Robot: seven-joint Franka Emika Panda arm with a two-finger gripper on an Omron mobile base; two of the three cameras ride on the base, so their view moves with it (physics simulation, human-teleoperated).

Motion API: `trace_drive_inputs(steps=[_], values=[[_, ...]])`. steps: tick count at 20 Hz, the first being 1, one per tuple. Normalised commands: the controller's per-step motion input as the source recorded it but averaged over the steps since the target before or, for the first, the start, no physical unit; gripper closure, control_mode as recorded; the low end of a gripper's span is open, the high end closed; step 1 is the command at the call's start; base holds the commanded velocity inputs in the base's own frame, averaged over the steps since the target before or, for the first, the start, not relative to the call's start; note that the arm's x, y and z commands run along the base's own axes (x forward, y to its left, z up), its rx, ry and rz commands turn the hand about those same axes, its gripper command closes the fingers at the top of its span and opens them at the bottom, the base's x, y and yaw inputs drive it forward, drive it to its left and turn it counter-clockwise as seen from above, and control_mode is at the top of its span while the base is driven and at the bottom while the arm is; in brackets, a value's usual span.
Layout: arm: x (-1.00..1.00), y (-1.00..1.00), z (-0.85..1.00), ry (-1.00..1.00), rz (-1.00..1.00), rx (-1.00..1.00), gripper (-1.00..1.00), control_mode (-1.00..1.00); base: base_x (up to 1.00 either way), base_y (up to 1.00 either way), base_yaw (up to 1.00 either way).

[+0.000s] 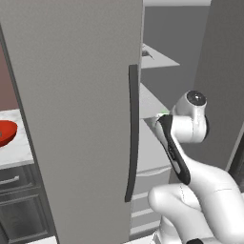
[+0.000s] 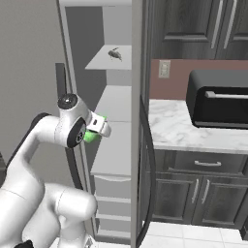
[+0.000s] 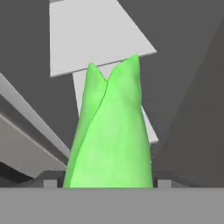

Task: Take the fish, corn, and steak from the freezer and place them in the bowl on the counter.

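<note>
My gripper (image 3: 107, 181) is shut on the corn (image 3: 111, 131), a bright green husk with a speck of yellow at its tip that stands up between the fingers. The hand (image 2: 99, 127) reaches into the open freezer (image 1: 71, 95) at middle shelf height, with the corn (image 2: 91, 137) showing green under it. On the top shelf lies a small dark thing that looks like the fish (image 2: 115, 54). The steak is out of view. The red bowl (image 1: 5, 132) sits on the counter (image 1: 16, 152), left of the freezer door.
The closed door with its long dark handle (image 1: 133, 133) stands between the arm and the bowl. Pale shelves and drawers (image 2: 114, 189) lie below the hand. To the right, a black appliance (image 2: 218, 101) stands on a marble worktop (image 2: 179, 128) over dark cabinets.
</note>
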Motion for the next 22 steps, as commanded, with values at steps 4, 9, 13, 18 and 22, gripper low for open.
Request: trace_drive_inputs(steps=[4,9,13,18,22], values=[[-0.54,0.0,0.46,0.34,-0.1,-0.08,1.0,-1.0,0.0,0.0,0.0],[-0.49,0.0,0.15,0.41,-0.06,-0.02,1.0,-1.0,0.0,0.0,0.0],[-0.4,0.04,0.0,0.32,0.0,0.0,1.0,-1.0,0.0,0.0,0.0],[-0.62,0.02,0.0,-0.01,0.02,0.11,1.0,-1.0,0.0,0.0,0.0],[-0.77,0.0,0.0,-0.24,0.03,0.13,1.0,-1.0,0.0,0.0,0.0]])
